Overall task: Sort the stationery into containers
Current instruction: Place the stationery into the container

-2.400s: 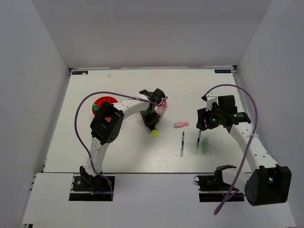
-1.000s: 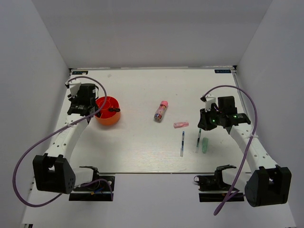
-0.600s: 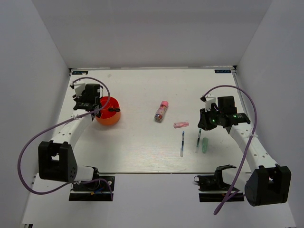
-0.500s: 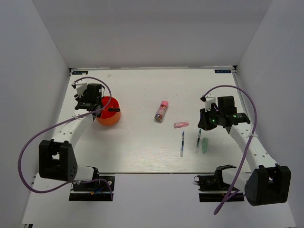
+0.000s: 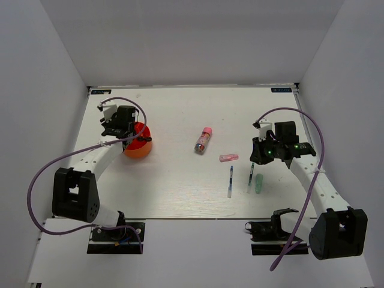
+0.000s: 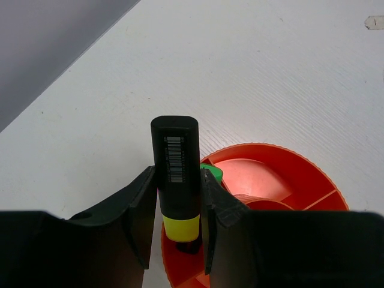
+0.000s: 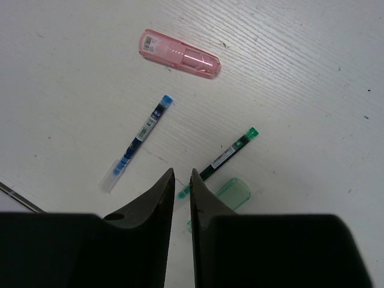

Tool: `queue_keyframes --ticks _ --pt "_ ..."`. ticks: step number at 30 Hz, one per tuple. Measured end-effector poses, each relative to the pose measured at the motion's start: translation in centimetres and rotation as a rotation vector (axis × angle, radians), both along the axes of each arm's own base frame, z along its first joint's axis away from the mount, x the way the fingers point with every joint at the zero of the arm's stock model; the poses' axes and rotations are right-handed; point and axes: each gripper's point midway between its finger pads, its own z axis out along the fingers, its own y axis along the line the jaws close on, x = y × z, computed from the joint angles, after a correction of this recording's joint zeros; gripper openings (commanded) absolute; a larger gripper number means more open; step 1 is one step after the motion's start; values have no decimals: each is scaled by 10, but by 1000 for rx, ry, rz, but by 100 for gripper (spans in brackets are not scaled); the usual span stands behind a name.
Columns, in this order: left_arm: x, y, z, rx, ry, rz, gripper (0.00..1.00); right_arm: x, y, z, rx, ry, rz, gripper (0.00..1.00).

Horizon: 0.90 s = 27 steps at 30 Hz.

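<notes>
My left gripper (image 6: 178, 173) is shut on a black highlighter (image 6: 175, 150), which points yellow cap down over the near rim of the red-orange container (image 6: 282, 180). A green-capped item (image 6: 211, 173) stands inside the container beside it. From above, the left gripper (image 5: 123, 124) hovers at the upper left edge of the container (image 5: 138, 149). My right gripper (image 7: 181, 172) hangs over the table with its jaws only narrowly apart and nothing between them. Just beyond it lie a green pen (image 7: 225, 157), a pale-green cap (image 7: 231, 193), a blue pen (image 7: 139, 141) and a pink eraser (image 7: 180, 53).
A pink-capped glue stick (image 5: 204, 140) lies alone mid-table. The eraser (image 5: 228, 158), blue pen (image 5: 230, 181), green pen (image 5: 250, 179) and cap (image 5: 258, 183) cluster under the right gripper (image 5: 259, 157). White walls close in the table on three sides.
My left arm has carried the yellow-capped highlighter from mid-table round to the left and then rightwards over the container's rim. The right arm has not moved.
</notes>
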Motion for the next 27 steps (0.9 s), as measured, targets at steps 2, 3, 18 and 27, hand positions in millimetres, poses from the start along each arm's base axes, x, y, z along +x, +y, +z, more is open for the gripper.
queue_keyframes --ticks 2,3,18,27 --pt "1 0 -1 2 0 4 0 0 0 0 0 0 0 19" --pt "1 0 -2 3 0 5 0 0 0 0 0 1 0 19" --pt "2 -8 -11 -3 7 14 37 0 0 -3 -3 11 3 28" --pt "-3 -11 -15 -6 24 17 59 0 0 -3 -5 10 5 31"
